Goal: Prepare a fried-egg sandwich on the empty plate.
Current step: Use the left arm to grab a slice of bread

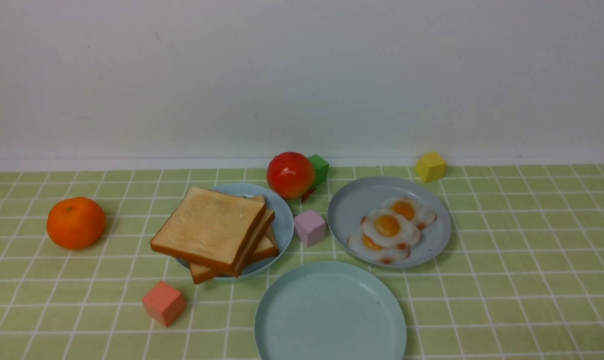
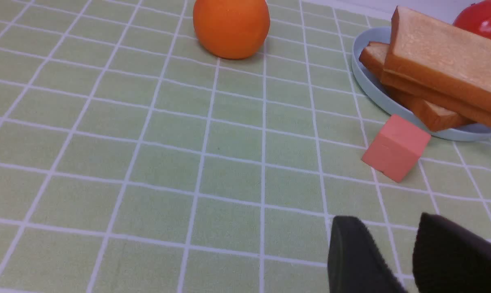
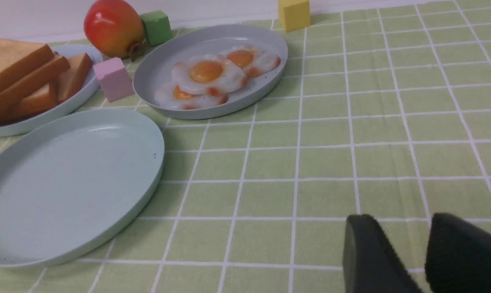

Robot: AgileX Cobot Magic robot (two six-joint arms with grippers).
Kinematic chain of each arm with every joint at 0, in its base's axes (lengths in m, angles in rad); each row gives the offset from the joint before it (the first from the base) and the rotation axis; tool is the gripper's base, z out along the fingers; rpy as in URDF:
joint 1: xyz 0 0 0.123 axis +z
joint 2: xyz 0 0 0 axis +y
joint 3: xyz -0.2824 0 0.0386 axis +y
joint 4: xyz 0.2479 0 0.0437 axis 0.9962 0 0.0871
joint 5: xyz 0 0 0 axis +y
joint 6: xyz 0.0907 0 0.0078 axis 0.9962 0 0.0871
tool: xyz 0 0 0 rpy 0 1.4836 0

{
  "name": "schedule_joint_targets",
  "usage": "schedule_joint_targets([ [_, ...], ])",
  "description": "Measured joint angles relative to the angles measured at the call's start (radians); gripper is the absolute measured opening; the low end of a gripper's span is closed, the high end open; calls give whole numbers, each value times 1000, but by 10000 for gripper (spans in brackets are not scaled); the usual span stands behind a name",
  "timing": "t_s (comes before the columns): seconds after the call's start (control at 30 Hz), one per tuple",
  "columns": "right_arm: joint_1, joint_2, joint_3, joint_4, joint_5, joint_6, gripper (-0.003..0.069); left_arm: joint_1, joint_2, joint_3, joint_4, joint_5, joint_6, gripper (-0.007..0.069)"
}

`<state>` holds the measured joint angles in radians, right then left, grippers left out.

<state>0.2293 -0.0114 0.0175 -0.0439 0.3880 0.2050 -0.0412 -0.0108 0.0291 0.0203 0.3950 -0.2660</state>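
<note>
Because neither half of the sandwich is built, nearly all the risk lies ahead. The left claw (image 2: pixel 375 248) stands partly open with nothing between its fingers, and the right claw (image 3: pixel 396 248) is parted likewise and holds nothing. Forward of the left claw, beyond the coral block (image 2: pixel 396 147), the toast slices (image 1: pixel 209 225) lie in a crooked pile on the pale blue plate (image 1: pixel 284 220); the top one overhangs the rim, so a grip that also catches the slice beneath could drag both off or topple the pile. Ahead of the right claw, the fried eggs (image 1: pixel 388 226) overlap on the grey-blue plate (image 1: pixel 349 200), and pinching too deep might lift two together. They look thin and glossy, so a shallow pinch may slip. The mint-green plate (image 1: pixel 332 315), bare, sits between the two claws; an off-centre first slice there would probably leave the egg and lid sliding askew.
</note>
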Motion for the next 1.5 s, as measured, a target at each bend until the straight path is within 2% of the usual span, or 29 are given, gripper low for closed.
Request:
schedule_joint_targets([
  [0.9,0,0,1,-19,-15,0,241,0,0,0,0,0,0,238],
  [1.13,0,0,9,-23,-188,0,241,0,0,0,50,-49,0,238],
  [1.3,0,0,9,-25,-454,0,241,0,0,0,56,-290,0,238],
  [1.5,0,0,9,-26,-561,0,241,0,0,0,62,-402,0,238],
])
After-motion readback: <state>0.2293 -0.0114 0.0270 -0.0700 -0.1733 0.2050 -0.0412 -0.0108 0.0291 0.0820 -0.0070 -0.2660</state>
